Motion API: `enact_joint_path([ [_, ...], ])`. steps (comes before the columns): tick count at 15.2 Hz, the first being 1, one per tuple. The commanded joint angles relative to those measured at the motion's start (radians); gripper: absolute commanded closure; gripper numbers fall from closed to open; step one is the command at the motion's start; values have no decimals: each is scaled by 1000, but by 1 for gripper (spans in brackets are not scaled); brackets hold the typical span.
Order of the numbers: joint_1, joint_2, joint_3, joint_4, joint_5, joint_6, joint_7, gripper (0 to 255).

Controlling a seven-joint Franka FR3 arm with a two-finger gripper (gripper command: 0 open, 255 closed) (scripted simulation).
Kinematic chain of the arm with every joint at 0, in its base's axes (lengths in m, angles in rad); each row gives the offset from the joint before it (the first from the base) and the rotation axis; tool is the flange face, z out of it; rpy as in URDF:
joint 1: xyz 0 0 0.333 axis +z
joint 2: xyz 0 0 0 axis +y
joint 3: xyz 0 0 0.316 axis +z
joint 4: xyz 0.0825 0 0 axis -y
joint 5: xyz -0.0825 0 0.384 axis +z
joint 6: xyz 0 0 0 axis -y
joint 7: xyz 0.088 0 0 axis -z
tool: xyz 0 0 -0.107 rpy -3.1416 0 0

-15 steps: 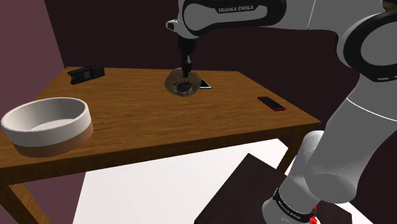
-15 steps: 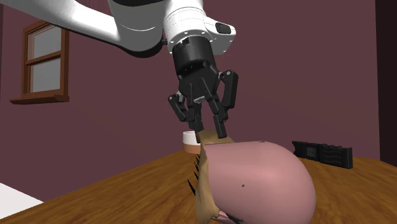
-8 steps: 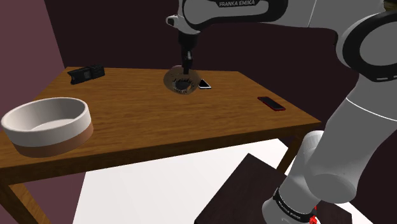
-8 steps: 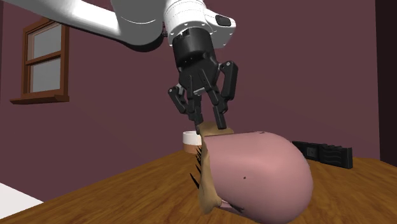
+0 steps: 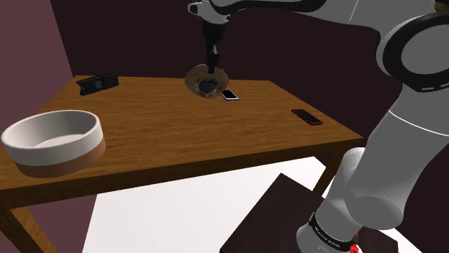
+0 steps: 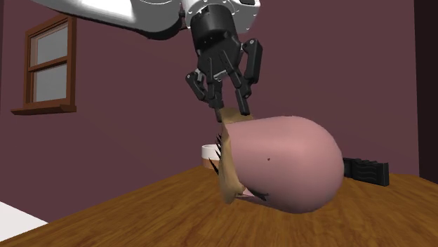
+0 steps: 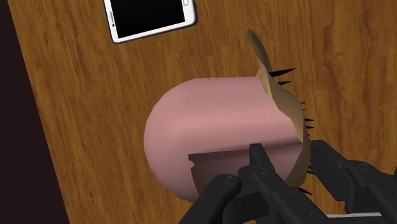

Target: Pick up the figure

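Wood-grained brown table (image 5: pixel 180 136) stands in a room with maroon walls (image 6: pixel 140 126) and a white floor (image 5: pixel 165 215). In the second exterior view a brown-framed window (image 6: pixel 50 67) sits at about 9 o'clock.

The black gripper (image 6: pixel 231 116) comes down from above, its fingers closed on the tan rim of the figure (image 6: pixel 281 165). This is a smooth pink dome with small black spikes around that rim. It hangs tilted on its side and appears just clear of the wood.

In the shoulder view the figure is near the table's 12 o'clock edge. A white-framed phone (image 7: pixel 151 17) lies flat just beside it at 4 o'clock. A white bowl (image 5: pixel 54 140) with a tan base sits at the table's 8 o'clock, a black device (image 5: pixel 97 83) at 11 o'clock and a red-edged phone (image 5: pixel 307 116) at 3 o'clock. The dark stand (image 5: pixel 273 215) is on the floor at 5 o'clock.
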Motion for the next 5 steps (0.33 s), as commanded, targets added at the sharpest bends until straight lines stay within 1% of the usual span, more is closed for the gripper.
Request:
enact_joint_path([
  [1,0,8,0,40,2,-30,-7,255],
  [3,0,17,0,79,3,-58,-13,255],
  [5,0,18,0,82,3,-60,-13,255],
])
